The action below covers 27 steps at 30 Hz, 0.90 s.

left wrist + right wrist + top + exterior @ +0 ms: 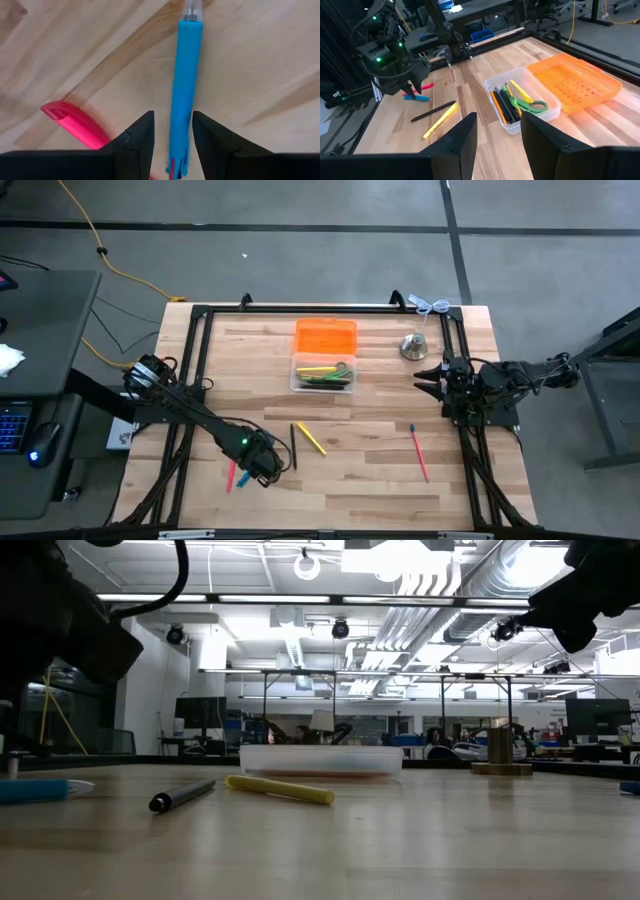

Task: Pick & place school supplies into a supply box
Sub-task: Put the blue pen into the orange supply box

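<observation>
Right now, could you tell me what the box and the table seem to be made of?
Box: likely clear, glossy plastic; the pens and scissors show through its walls. Table: apparently wood planks in a light matte finish; grain and seams are visible.

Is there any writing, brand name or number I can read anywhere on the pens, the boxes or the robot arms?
None can be read.
Blue pen: no print shows on its barrel.
Clear supply box and orange piece: no label shows.
Laptop screen beside the table: whatever it shows is too small to read.
</observation>
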Motion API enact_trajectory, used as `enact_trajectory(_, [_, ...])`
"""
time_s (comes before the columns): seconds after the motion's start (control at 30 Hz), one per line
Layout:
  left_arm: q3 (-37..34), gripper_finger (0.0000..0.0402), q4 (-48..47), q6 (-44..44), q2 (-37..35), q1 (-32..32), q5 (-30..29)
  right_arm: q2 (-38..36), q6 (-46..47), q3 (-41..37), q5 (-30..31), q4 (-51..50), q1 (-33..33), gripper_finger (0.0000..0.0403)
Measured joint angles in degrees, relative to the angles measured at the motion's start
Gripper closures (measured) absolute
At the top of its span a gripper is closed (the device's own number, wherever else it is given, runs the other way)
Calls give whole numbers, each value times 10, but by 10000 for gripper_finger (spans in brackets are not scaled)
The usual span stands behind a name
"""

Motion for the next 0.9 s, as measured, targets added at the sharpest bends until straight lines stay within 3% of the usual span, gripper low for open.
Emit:
enact_trajectory(0.27, [-34, 241, 61, -10, -3, 0, 1, 0, 7, 0, 0, 10, 0, 274])
enact_trajectory(0.9, [-41, 248, 66, -15, -2, 0, 9, 0, 7, 0, 0, 17, 0, 274])
